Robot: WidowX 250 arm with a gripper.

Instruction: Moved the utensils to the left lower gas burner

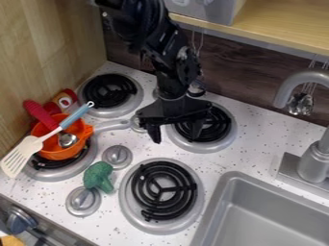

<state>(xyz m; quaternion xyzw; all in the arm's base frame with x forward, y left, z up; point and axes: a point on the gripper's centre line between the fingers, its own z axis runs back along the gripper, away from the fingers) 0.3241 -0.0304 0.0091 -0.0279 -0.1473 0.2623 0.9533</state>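
The black gripper (pixel 176 133) hangs over the left edge of the back right burner (pixel 229 129), open, with nothing between its fingers. Over to its left, an orange pot (pixel 59 153) rests on the left lower burner (pixel 57 177). A spatula (pixel 23 150) with a white blade and light blue handle lies slanted across the pot, its blade sticking out past the left side. A red-handled utensil (pixel 40 114) leans out at the back, and a silver spoon bowl (pixel 67 140) shows inside the pot.
Green broccoli (pixel 97 177) lies between two silver knobs. The back left burner (pixel 132 105) and front right burner (pixel 196 206) hold nothing. A grey sink (pixel 228 192) and faucet (pixel 313 161) stand right; a wooden wall borders the left.
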